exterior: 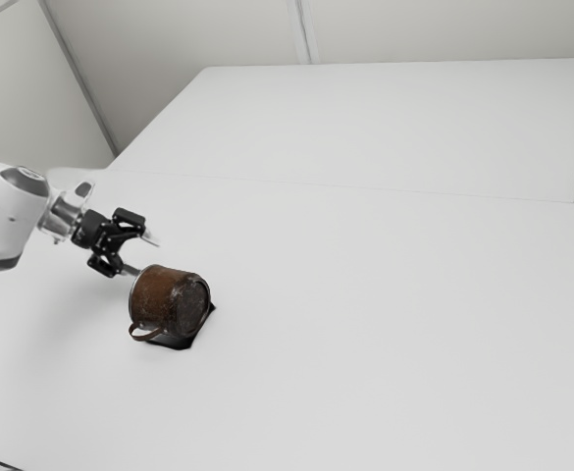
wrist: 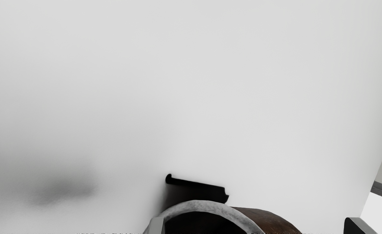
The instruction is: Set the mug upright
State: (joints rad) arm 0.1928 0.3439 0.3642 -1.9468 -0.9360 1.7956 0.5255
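So in the exterior view the mug (exterior: pixel 159 297) is lying on its side on the table (exterior: pixel 365 324), base facing the exterior view's right, handle (exterior: pixel 145 335) sticking out low. The gripper (exterior: pixel 143 254) is hovering right by its mouth, fingers spread. In the wrist view one fingertip is overlapping the rim (wrist: pixel 197 205), the other's sitting well apart from the mug; can't tell about contact.

Plain room: pale walls (exterior: pixel 188 29), white tabletop (exterior: pixel 394 324)
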